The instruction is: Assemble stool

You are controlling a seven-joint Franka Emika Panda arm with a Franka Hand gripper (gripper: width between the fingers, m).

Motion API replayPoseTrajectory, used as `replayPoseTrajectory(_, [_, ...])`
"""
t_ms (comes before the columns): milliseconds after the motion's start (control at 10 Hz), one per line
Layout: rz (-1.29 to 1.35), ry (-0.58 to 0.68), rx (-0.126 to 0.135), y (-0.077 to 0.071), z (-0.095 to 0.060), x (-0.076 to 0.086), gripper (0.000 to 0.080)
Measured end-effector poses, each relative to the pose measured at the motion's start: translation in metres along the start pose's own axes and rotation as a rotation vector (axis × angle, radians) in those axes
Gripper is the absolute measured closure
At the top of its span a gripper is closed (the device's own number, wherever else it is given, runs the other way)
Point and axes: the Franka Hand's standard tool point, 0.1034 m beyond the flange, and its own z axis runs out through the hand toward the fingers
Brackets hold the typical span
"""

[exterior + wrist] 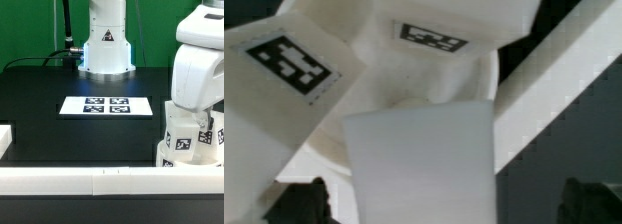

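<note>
The surface (40, 90) is black, with a white border rail (90, 181) along its near edge and the marker board (106, 105) near its middle. The stool (190, 142) stands at the near edge, toward the exterior view's right, touching the rail, under the arm. It looks like stiff, light, smooth plastic, probably slippery. One tagged leg (420, 150) lies between the jaws of the tool (446, 195), which stand wide apart, so nothing is clamped. I would grip a leg on its flat sides.

One marker board (106, 105), perhaps three tagged legs (183, 143)
</note>
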Motion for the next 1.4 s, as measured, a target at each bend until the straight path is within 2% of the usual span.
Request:
replayPoseTrajectory(100, [0.000,-0.003,0.003,0.0009,0.0003,-0.0015,0.0151])
replayPoseTrajectory(200, [0.006,-0.008,0.007,0.0043,0.0006,-0.0049,0.0253])
replayPoseTrajectory(300, [0.007,-0.008,0.006,0.0041,0.0006,-0.0045,0.0387])
replayPoseTrajectory(400, [0.007,-0.008,0.006,0.0037,0.0006,-0.0043,0.0387])
replayPoseTrajectory(500, [0.007,-0.008,0.006,0.0039,0.0006,-0.0045,0.0466])
replayPoseTrajectory(900, [0.122,-0.008,0.008,0.0025,0.0007,-0.0039,0.0466])
replayPoseTrajectory(1400, [0.722,0.022,0.023,-0.0023,0.0021,-0.0010,0.0465])
